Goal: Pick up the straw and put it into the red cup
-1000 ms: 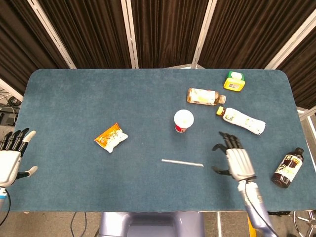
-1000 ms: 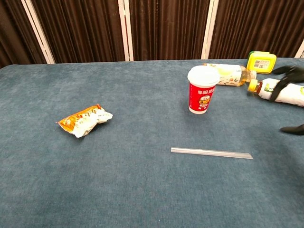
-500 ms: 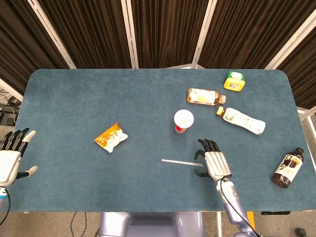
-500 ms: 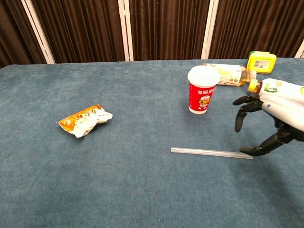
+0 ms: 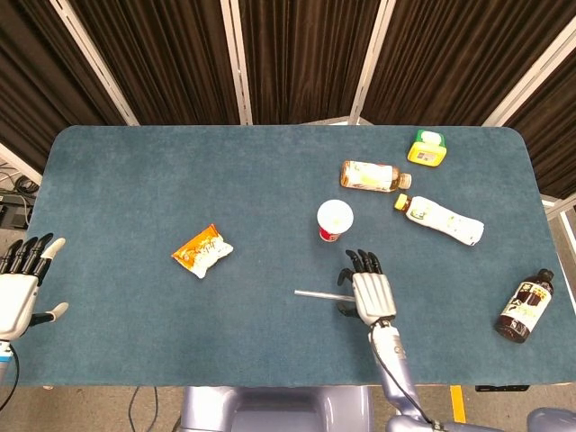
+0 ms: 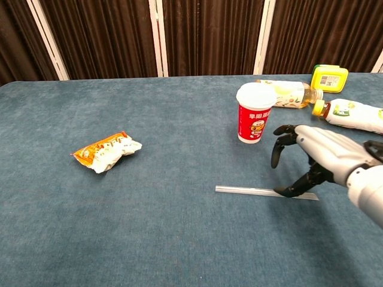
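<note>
the straw (image 6: 266,192) lies flat on the blue surface (image 5: 180,180), and everything else is placed from it. nearest the robot, the right hand (image 5: 371,291) hangs directly over the straw's right end, fingers (image 6: 279,145) apart and arched downward, holding nothing; in the chest view the thumb tip reaches down to the straw or just beside it, and whether it touches cannot be told. far to the left of the straw, off the surface's left edge, the left hand (image 5: 20,286) sits released with fingers spread, grasping nothing. the straw's left end sticks out free of the right hand in the head view (image 5: 317,294).

to the left of the straw and a little farther back rests an orange snack packet (image 5: 202,251), well apart from it. just behind the straw stands the red cup (image 6: 255,113), upright, its white lid on at the top, near the straw but not touching it. far to the right of the straw, near the surface's right edge, a dark bottle (image 5: 525,307) lies.

farther behind the straw, past the cup, two bottles lie on their sides: a white-labelled one (image 5: 440,219) to the right and an amber one (image 5: 373,176) beyond it. farthest back sits a small yellow container (image 5: 427,148).
</note>
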You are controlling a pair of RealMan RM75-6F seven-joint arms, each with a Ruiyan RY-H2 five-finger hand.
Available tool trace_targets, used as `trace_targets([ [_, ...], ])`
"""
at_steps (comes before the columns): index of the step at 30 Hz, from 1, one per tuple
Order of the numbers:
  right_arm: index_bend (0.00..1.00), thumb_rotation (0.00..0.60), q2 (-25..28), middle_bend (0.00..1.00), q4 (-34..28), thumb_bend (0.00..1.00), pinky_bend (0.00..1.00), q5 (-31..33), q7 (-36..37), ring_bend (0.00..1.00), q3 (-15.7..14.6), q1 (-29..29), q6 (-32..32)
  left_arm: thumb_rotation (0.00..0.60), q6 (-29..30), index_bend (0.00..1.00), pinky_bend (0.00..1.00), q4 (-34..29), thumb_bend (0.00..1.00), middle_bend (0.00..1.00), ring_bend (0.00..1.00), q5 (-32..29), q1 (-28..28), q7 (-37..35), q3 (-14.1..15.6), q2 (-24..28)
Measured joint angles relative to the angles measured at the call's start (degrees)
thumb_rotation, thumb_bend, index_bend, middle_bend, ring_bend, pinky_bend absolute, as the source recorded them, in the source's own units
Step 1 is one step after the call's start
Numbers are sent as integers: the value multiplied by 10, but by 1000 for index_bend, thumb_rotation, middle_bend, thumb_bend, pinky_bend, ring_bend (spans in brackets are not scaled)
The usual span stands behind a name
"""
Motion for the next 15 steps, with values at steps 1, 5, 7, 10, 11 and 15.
trace_targets([
  [1, 485, 600, -6, 99, 5, 202, 0, 3, -2, 0, 2, 2, 1, 600, 0, 0, 0, 0, 81, 0, 0, 0, 0, 0, 0, 0],
  [5, 485, 600, -25, 99, 25, 216, 0, 21, -6, 0, 12, 9, -1, 600, 0, 0, 0, 0, 79, 0, 0, 0, 0, 0, 0, 0],
  [7, 486, 600, -32, 99, 31, 219, 0, 29, -6, 0, 17, 11, -3, 600, 0, 0, 0, 0, 79, 0, 0, 0, 0, 1, 0, 0],
  [10, 486, 600, -39, 100, 35, 219, 0, 38, -5, 0, 22, 15, -7, 600, 0, 0, 0, 0, 80, 0, 0, 0, 0, 1, 0, 0],
  [11, 486, 600, -42, 100, 36, 218, 0, 42, -4, 0, 23, 16, -9, 600, 0, 0, 0, 0, 80, 0, 0, 0, 0, 1, 0, 0],
  [15, 485, 600, -50, 100, 41, 219, 0, 50, -4, 0, 24, 17, -12, 600, 0, 0, 0, 0, 80, 0, 0, 0, 0, 0, 0, 0],
])
